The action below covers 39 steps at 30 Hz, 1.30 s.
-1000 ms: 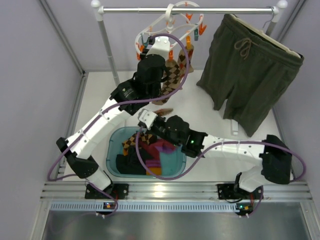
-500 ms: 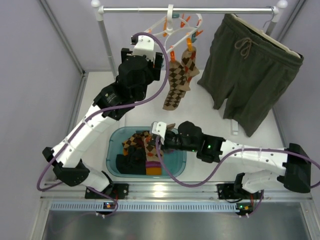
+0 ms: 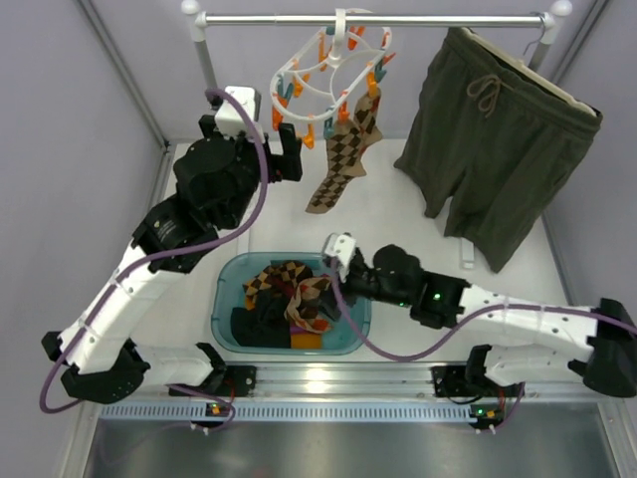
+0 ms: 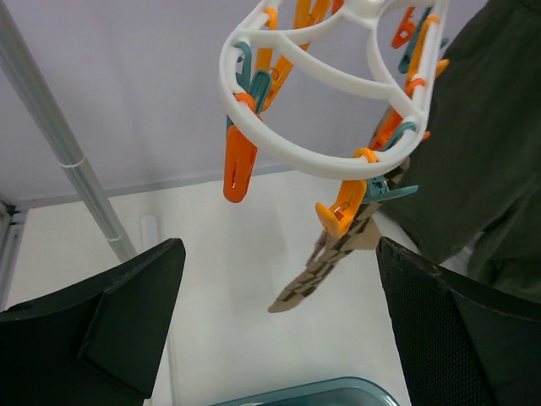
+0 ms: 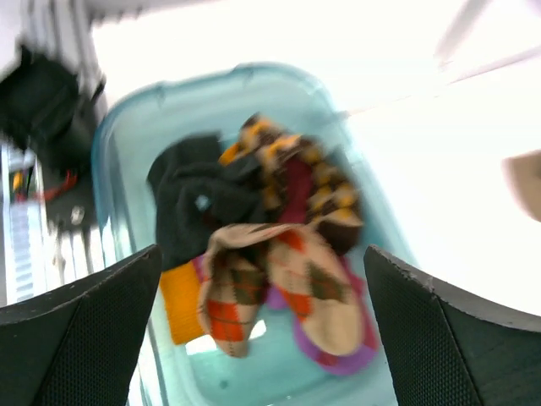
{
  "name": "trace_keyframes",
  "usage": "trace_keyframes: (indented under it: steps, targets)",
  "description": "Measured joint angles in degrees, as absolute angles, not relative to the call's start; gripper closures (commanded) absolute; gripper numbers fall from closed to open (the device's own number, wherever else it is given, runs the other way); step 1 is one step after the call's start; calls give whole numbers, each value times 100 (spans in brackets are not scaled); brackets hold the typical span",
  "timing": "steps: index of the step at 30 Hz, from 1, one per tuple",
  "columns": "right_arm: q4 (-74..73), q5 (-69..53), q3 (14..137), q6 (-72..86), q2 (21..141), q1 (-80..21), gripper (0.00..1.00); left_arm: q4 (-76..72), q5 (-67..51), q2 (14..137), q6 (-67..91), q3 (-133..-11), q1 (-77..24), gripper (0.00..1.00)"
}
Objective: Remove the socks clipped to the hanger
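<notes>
The white hanger (image 3: 299,68) (image 4: 314,163) hangs from the rail with orange and teal pegs. Two brown argyle socks dangle from pegs on its right side. My left gripper (image 3: 287,157) (image 4: 279,254) is open, to the left of and below the hanger, touching nothing. My right gripper (image 3: 326,271) (image 5: 262,258) is open over the teal tub (image 3: 218,311) (image 5: 110,148). Loose socks lie in the tub: a tan and orange argyle one (image 5: 279,288) on top, a black one (image 5: 194,211), and others.
Olive-green shorts (image 3: 498,129) (image 4: 482,144) hang on the rail (image 3: 418,20) right of the hanger. The rail's left post (image 3: 214,90) (image 4: 59,144) stands just behind my left gripper. The tub sits between the two arm bases.
My left gripper opened and drew back left from the hanger, which swung left. My right gripper opened and the argyle sock it held dropped into the tub.
</notes>
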State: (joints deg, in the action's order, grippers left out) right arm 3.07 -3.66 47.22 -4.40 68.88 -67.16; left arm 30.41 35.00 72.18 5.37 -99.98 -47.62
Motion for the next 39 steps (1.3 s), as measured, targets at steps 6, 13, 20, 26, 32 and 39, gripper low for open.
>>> trace_keyframes:
  steps: [6, 13, 20, 26, 32, 39]
  targets:
    - [117, 276, 4727, -56, 5485, -5848, 1, 2995, 2744, 6460, 1050, -9430, -4762, 2]
    - [-5, -123, 4882, 384, 5765, -3656, 2, 2993, 1608, 5865, 1809, -8412, -4759, 2]
    - [355, -2064, 5769, 410, 7443, -2043, 4, 3039, 596, 5441, 2130, -7463, -4762, 2]
    - [886, -3719, 7144, 405, 9045, -1645, 2, 3089, 30, 4790, 2128, -7046, -4762, 2]
    - [1647, -5019, 7693, 930, 9953, -1656, 62, 3079, -167, 4447, 2106, -6991, -4762, 2]
    - [2952, -5433, 6864, 1629, 9780, -1942, 97, 3092, -154, 4414, 2104, -7085, -4762, 2]
